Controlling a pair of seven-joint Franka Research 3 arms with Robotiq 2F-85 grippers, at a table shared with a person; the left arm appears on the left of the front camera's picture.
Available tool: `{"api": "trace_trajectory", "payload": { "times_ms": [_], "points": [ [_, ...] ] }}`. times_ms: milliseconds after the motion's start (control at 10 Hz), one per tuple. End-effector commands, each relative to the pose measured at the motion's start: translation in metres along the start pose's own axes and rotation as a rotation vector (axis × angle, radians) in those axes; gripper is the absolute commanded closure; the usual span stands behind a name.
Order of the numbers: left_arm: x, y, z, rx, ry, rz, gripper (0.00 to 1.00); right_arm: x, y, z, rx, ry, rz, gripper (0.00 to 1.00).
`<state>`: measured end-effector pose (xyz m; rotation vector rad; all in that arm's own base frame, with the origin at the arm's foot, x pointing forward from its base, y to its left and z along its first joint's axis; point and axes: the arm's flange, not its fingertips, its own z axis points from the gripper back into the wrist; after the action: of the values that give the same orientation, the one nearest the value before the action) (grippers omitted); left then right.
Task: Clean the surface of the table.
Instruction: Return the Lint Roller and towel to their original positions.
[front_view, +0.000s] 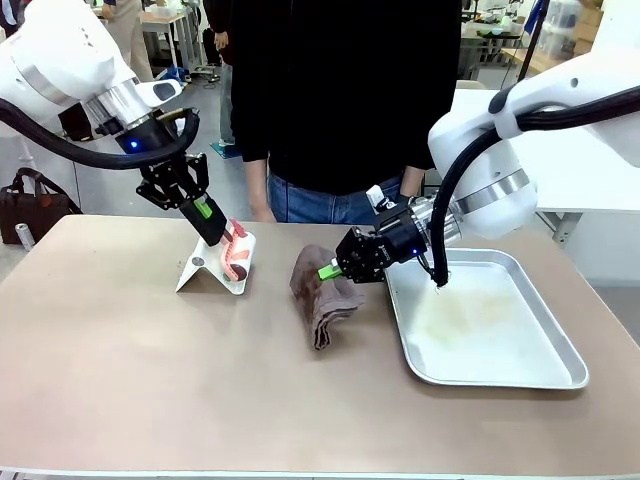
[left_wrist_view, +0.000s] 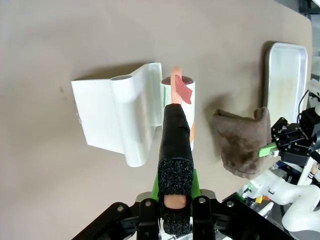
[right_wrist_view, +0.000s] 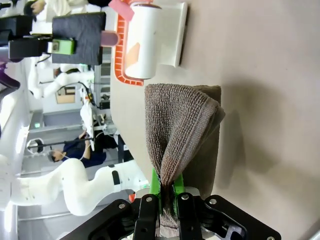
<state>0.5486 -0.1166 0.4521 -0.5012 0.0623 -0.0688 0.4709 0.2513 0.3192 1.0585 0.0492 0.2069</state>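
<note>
On the beige-brown table (front_view: 150, 380), which spreads wide in front of me, my two grippers are both busy. My left gripper (front_view: 213, 226) is clenched on a thick black sleeve, maybe a handle, that belongs to a small white roll-shaped object (left_wrist_view: 184, 107) with red and orange marks. This object stands just beside a white folded plastic holder (left_wrist_view: 117, 117), and they seem to touch. In my left wrist view a pink end sticks out of the black sleeve between my green pads, and a red patch sits on the top of the roll. I look for letters or a brand on it, but I cannot read any; the marks are only coloured shapes, and one edge has a red brick-like pattern in my right wrist view.

My right gripper (front_view: 333, 269) is clenched on a fold of a brown towel (front_view: 325, 293). The pinched part of the cloth is lifted, and the rest hangs down above the table, between the white holder and a shiny metal tray (front_view: 560, 340). The tray lies on the table at my right, near the towel.

A person in a black top (front_view: 340, 90) and jeans stands at the far side.
</note>
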Motion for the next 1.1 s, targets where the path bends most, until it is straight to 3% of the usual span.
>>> {"api": "trace_trajectory", "payload": {
  "times_ms": [0, 600, 1000],
  "points": [
    [0.005, -0.006, 0.002, 0.026, -0.007, 0.026, 0.78, 0.007, 0.001, 0.001, 0.011, -0.040, -0.029, 0.89],
    [0.005, 0.000, -0.014, 0.009, -0.039, 0.037, 0.78, 0.010, -0.008, 0.007, 0.002, -0.080, -0.055, 0.89],
    [0.003, 0.015, -0.020, -0.104, -0.071, 0.033, 0.78, 0.010, -0.012, 0.009, 0.003, -0.081, -0.066, 0.89]
  ]
}}
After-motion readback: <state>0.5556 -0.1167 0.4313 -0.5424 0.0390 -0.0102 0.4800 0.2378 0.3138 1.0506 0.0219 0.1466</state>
